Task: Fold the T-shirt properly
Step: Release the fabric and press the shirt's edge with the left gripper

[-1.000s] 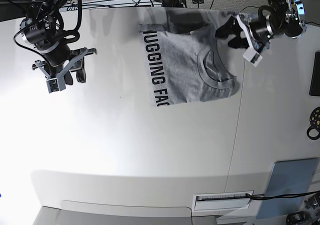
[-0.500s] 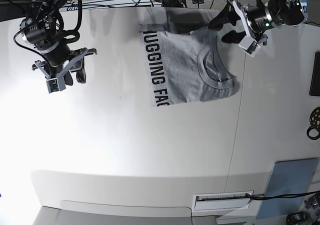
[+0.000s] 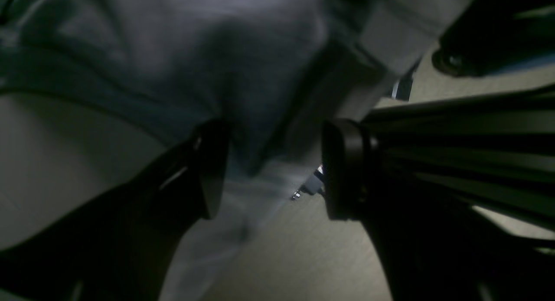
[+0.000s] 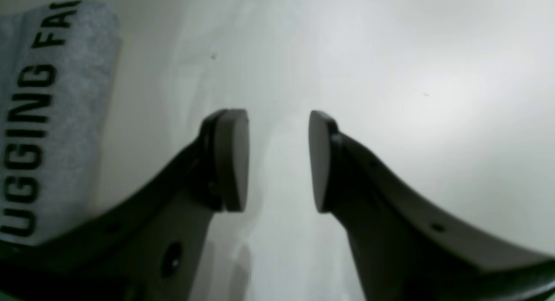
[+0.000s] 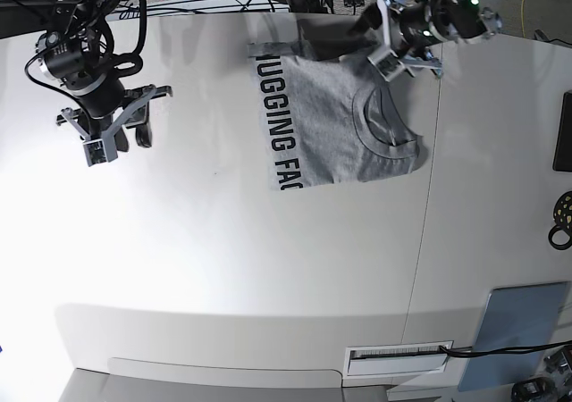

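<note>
The T-shirt [image 5: 335,116] lies partly folded at the far middle of the white table [image 5: 223,241], grey, with black lettering along its left edge and the neck toward the right. My left gripper [image 5: 369,40] hovers open over the shirt's far right corner. In the left wrist view its fingers [image 3: 212,166] straddle dim grey cloth [image 3: 173,53] without closing on it. My right gripper [image 5: 134,137] hangs open over bare table at the far left, well apart from the shirt. The right wrist view shows its gripper [image 4: 277,160] with nothing in it and the lettered edge [image 4: 52,97] at the left.
A black flat object [image 5: 563,134] and a small black ring-shaped item [image 5: 561,219] sit at the right edge. A blue-grey pad [image 5: 523,322] lies near the front right, beside a white slotted plate [image 5: 398,359]. Cables run behind the table's far edge.
My left gripper has swung leftward along the far edge, from beside the shirt's right side to over its far right corner. The right arm and the shirt have not moved.
</note>
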Controlling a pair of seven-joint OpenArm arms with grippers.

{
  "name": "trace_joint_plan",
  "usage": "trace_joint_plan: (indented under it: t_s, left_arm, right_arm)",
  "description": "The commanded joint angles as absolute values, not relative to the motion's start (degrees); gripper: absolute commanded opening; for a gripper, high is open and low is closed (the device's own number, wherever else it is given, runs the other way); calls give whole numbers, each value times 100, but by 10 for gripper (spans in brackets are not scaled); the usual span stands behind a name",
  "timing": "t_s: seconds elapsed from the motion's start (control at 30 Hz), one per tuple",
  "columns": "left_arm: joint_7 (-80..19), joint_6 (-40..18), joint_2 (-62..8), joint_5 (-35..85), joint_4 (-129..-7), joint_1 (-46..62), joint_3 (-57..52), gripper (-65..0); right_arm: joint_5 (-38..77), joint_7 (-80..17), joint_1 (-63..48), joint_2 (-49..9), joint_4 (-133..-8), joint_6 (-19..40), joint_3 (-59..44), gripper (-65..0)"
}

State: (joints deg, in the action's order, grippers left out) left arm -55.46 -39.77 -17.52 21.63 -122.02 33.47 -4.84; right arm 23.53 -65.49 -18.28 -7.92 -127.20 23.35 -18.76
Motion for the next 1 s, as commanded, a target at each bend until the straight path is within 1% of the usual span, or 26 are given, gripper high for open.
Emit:
trace_joint_plan:
  t_s: [0.0,0.03,0.07,0.1,0.17,0.23,0.27,0.3,0.43,0.53,0.6,0.67,0.73,0.77,0.8,0.9,0.93,0.97]
  left_arm:
    - [-5347,-4000,-1793,2112,-12296,3365,-493,-305]
    - [-5231,-4000,-1796,1990,-12296,3365,-506,-311]
    - [-5133,-3918,-1796,1815,-12296,3363,-521,-332]
    - [-5041,-3712,-1796,1612,-12296,3365,-545,-366]
    - [-4921,-3378,-1796,1194,-12296,3365,-591,-465]
    - [-4904,-3249,-1796,930,-12296,3365,-637,-567]
    - [-4901,-3253,-1796,803,-12296,3365,-659,-596]
    - [-4904,-3253,-1798,637,-12296,3365,-679,-603]
    - [-4917,-3129,-1796,110,-12298,3369,-869,-602]
    - [-5116,-3192,-1796,167,-12298,3371,-941,-588]
    - [-5282,-3496,-1798,261,-12298,3371,-941,-532]
    - [-5290,-3765,-1811,257,-12298,3385,-941,-443]
    - [-5262,-3776,-1811,252,-12298,3376,-978,-362]
    - [-5234,-3756,-1811,255,-12298,3376,-1028,-337]
    - [-5190,-3704,-1811,257,-12298,3374,-1094,-327]
    - [-5098,-3509,-1811,438,-12298,3365,-1391,-329]
    - [-5100,-3496,-1811,694,-12298,3365,-1514,-341]
    - [-5100,-3511,-1811,1011,-12298,3365,-1634,-368]
  right_arm:
    - [2368,-6429,-1809,-845,-12814,2331,-1909,-420]
    - [2368,-6429,-1809,-845,-12814,2331,-1909,-420]
    - [2370,-6429,-1809,-845,-12814,2331,-1909,-420]
    - [2370,-6429,-1809,-845,-12814,2331,-1909,-420]
    - [2373,-6425,-1809,-845,-12814,2331,-1909,-420]
    - [2373,-6425,-1809,-845,-12814,2331,-1909,-420]
    - [2373,-6423,-1809,-845,-12814,2331,-1909,-420]
    - [2373,-6418,-1809,-845,-12814,2331,-1909,-420]
    - [2373,-6405,-1809,-845,-12814,2331,-1909,-420]
    - [2373,-6403,-1809,-845,-12814,2331,-1909,-420]
    - [2373,-6401,-1806,-845,-12814,2331,-1909,-420]
    - [2373,-6401,-1806,-845,-12814,2331,-1909,-420]
    - [2375,-6403,-1809,-843,-12814,2331,-1909,-420]
    - [2375,-6401,-1809,-843,-12814,2331,-1907,-420]
    - [2377,-6390,-1809,-843,-12814,2331,-1907,-420]
    - [2423,-6261,-1809,-843,-12814,2331,-1907,-420]
    - [2467,-6193,-1806,-843,-12814,2331,-1900,-420]
    - [2458,-6106,-1802,-845,-12814,2331,-1852,-421]
